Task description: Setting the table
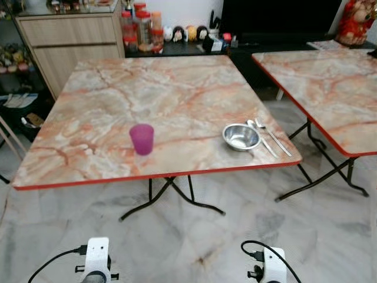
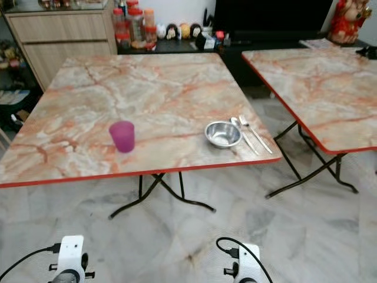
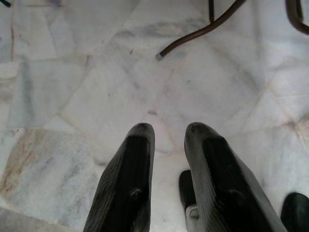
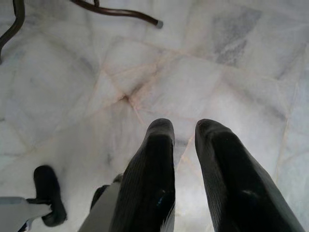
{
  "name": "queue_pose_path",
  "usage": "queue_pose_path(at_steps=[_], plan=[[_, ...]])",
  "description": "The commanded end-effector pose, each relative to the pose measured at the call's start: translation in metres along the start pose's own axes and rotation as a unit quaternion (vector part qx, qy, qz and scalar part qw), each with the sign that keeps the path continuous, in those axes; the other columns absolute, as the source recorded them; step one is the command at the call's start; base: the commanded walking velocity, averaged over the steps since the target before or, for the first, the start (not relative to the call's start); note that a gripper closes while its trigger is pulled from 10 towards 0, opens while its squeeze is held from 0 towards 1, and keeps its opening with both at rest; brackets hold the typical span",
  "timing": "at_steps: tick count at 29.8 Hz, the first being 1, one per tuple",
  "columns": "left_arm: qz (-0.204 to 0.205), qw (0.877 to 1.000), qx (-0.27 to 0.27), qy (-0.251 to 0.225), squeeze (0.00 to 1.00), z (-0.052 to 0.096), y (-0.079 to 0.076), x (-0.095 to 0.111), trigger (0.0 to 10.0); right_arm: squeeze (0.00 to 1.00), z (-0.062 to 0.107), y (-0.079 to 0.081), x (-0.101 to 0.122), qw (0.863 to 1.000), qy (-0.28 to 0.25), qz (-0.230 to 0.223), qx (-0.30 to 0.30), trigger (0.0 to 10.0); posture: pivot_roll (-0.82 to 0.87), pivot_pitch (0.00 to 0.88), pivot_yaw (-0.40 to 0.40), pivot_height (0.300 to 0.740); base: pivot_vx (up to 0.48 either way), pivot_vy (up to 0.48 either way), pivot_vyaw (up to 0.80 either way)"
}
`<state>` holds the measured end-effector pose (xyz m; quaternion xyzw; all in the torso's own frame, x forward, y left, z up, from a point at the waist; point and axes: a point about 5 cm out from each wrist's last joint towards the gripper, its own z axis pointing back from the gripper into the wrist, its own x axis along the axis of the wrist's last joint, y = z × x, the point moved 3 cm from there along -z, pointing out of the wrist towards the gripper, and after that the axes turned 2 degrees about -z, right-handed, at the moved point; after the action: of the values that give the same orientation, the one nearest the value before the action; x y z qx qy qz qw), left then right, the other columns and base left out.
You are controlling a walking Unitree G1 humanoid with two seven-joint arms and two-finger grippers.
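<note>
A square folding desk (image 1: 118, 100) with a glossy marble-patterned top, veined pink and orange, a thin red edge and crossed black tube legs stands on a pale marble-tiled floor (image 1: 194, 236). Near its front edge sits a translucent purple plastic cup (image 1: 141, 139), tapered and upright. Well to the right of it, by the front right corner, rests a shallow round bowl (image 1: 241, 137) of polished steel, and just beside the bowl lie a steel spoon (image 1: 261, 137) and a steel fork (image 1: 272, 135), side by side and angled toward the corner. A second desk (image 1: 330, 88) of the same pattern stands to the right, apart from the first. A wooden cabinet (image 1: 70, 41) and a low dark shelf with jars stand behind. Both arms hang low over the floor in front of the desk, well apart from cup, bowl and cutlery. The left gripper (image 3: 167, 133) points down at the tiles, its ribbed black jaws slightly spread with a narrow gap and holding nothing; the right gripper (image 4: 186, 126) hangs likewise, jaws slightly spread and empty.
</note>
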<state>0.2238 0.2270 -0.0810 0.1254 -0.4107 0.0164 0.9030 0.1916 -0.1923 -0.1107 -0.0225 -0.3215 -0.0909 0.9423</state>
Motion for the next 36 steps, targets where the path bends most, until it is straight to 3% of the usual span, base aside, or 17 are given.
queue_pose_path(at_steps=[1, 21, 36], plan=[[-0.001, 1.000, 0.001, 0.007, 0.00, 0.001, 0.000, -0.003, 10.0, 0.00, 0.000, -0.002, 0.002, 1.000, -0.006, -0.004, -0.003, 10.0, 0.04, 0.000, -0.040, 0.740, 0.000, -0.319, 0.00], [0.001, 1.000, -0.004, 0.003, 0.00, 0.001, -0.005, -0.002, 10.0, 0.00, 0.000, -0.003, 0.001, 1.000, -0.004, -0.001, -0.004, 10.0, 0.05, 0.000, -0.044, 0.740, 0.000, -0.320, 0.00], [-0.006, 0.998, -0.024, -0.053, 0.00, -0.004, -0.016, 0.028, 10.0, 0.00, 0.000, -0.002, 0.000, 1.000, -0.002, 0.002, -0.002, 10.0, 0.04, 0.000, -0.042, 0.740, 0.000, -0.298, 0.00]])
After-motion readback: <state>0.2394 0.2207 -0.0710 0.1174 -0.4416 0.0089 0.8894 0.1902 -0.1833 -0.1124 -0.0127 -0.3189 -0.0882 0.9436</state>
